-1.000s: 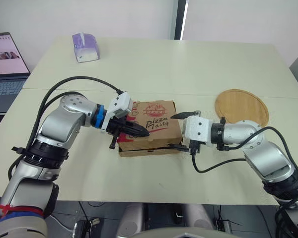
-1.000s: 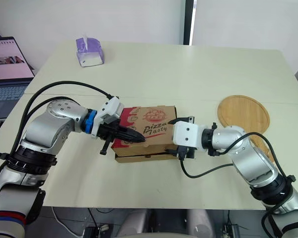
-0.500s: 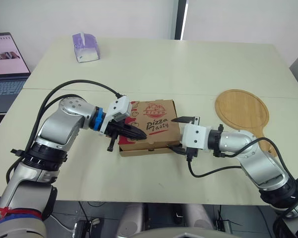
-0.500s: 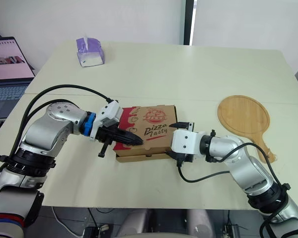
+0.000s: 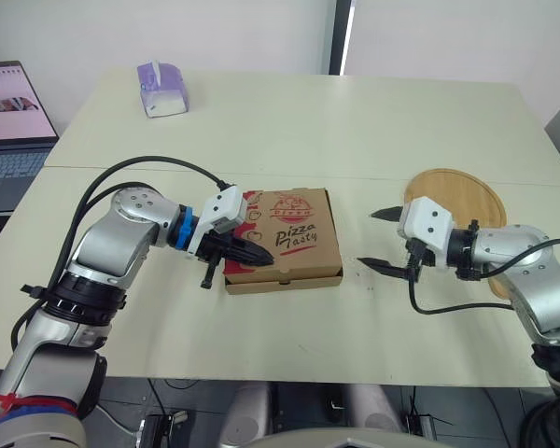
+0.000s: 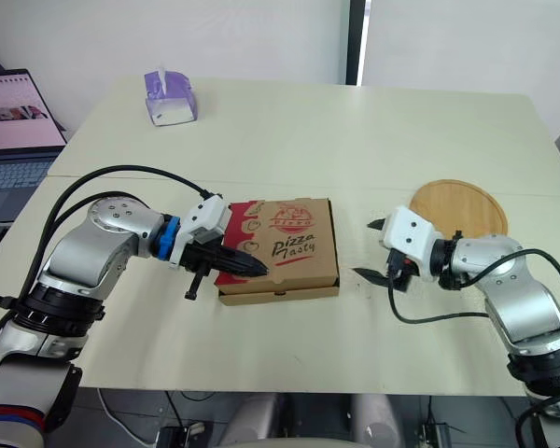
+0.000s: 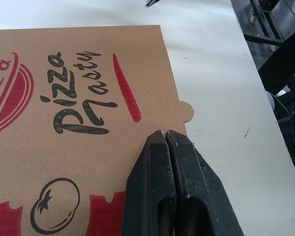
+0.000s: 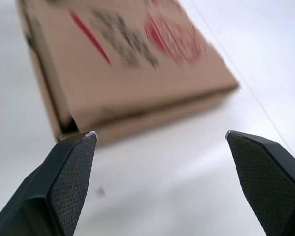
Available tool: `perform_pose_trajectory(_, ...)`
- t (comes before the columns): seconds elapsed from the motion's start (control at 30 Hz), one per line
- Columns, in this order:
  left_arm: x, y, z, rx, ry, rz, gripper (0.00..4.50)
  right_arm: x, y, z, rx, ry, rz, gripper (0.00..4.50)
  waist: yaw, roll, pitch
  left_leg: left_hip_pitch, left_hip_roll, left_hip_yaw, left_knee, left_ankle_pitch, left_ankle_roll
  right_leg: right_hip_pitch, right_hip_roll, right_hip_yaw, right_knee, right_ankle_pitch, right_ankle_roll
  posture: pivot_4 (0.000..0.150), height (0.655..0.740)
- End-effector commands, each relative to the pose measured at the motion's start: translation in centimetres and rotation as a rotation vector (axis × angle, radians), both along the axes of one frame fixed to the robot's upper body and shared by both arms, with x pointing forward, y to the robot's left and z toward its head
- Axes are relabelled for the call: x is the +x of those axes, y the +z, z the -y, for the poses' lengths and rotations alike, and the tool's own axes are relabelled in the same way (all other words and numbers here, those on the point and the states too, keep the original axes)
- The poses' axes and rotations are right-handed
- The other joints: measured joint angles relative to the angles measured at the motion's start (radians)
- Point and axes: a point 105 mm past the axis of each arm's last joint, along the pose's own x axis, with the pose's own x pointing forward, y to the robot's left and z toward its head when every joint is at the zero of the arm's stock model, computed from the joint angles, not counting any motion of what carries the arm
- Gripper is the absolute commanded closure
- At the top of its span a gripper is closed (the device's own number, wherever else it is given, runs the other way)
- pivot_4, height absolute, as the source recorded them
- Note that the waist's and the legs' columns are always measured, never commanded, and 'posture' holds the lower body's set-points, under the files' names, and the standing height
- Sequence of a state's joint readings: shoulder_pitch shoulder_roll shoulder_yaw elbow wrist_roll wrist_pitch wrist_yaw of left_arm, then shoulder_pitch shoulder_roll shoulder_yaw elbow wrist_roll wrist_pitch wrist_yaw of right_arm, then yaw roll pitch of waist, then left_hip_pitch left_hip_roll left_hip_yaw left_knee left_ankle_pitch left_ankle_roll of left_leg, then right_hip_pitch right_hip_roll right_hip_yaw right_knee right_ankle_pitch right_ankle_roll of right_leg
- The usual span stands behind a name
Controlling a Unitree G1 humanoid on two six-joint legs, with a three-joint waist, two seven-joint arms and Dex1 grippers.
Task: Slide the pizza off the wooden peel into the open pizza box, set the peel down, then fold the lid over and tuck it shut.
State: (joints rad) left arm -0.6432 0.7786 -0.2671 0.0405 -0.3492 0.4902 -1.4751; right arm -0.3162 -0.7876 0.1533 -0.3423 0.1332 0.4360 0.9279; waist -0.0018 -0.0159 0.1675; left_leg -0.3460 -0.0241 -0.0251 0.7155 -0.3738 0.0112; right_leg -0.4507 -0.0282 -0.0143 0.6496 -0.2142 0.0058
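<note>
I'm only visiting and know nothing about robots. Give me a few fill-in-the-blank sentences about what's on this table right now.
1. The pizza box is ____, not open.
2. The left hand is on top of the pizza box with its two fingers pressed ____.
3. The right hand is apart from the pizza box, and its fingers are ____.
4. The peel lies on the table on the robot's ____ side.

Missing words: closed; together; open; right

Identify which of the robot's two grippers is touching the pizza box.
The left gripper: shut, it rests on the lid of the pizza box. The right gripper is open and clear of the box.
</note>
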Motion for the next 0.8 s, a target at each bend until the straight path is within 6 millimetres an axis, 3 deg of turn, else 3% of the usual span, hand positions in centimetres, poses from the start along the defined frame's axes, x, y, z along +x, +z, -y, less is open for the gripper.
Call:
perform_pose_trajectory(0.03,0.0,1.1,0.0,-0.004,-0.007,0.047,4.47,-0.2,-0.5,-2.0,0.022,0.07,0.035,0.0,-0.001,0.0,0.0,0.0,0.0,0.0,0.0,0.0,0.0,0.0,0.0,0.0,0.0,0.0,0.0,0.15,0.7251)
perform_pose_trajectory(0.2,-0.1,1.2,-0.2,0.002,-0.007,0.045,4.5,-1.3,-0.1,-4.7,0.149,0.144,-0.03,1.56,-0.002,0.0,0.0,0.0,0.0,0.0,0.0,0.0,0.0,-0.001,0.0,0.0,0.001,0.0,0.0,0.15,0.7251)
perform_pose_trajectory(0.4,-0.1,1.1,-0.3,0.005,0.0,0.045,4.5,-2.2,0.1,-5.2,0.167,0.171,-0.07,3.58,-0.001,0.0,0.0,0.0,0.0,0.0,0.0,0.0,0.0,-0.001,0.0,0.0,0.001,0.0,0.0,0.15,0.7251)
perform_pose_trajectory(0.47,-0.1,1.1,-0.3,0.006,0.001,0.045,4.5,-2.0,0.0,-4.6,0.129,0.157,-0.057,4.36,-0.001,0.0,0.0,0.0,0.0,0.0,0.0,0.0,0.0,-0.001,0.0,0.0,0.001,0.0,0.0,0.15,0.7251)
perform_pose_trajectory(0.67,-0.2,1.0,-0.4,0.005,0.002,0.041,4.5,-0.9,1.1,-0.9,-0.009,0.104,0.013,4.44,0.001,0.0,0.0,0.0,-0.001,0.0,0.0,0.0,0.0,0.0,0.0,0.0,0.0,0.0,0.0,0.15,0.7251)
perform_pose_trajectory(0.8,-0.2,1.0,-0.4,0.004,0.002,0.04,4.5,-0.7,3.2,-2.6,0.146,0.114,0.026,4.44,-0.004,0.0,0.0,0.0,0.0,0.0,0.0,0.0,0.0,0.0,0.0,0.0,0.001,0.0,0.0,0.15,0.7251)
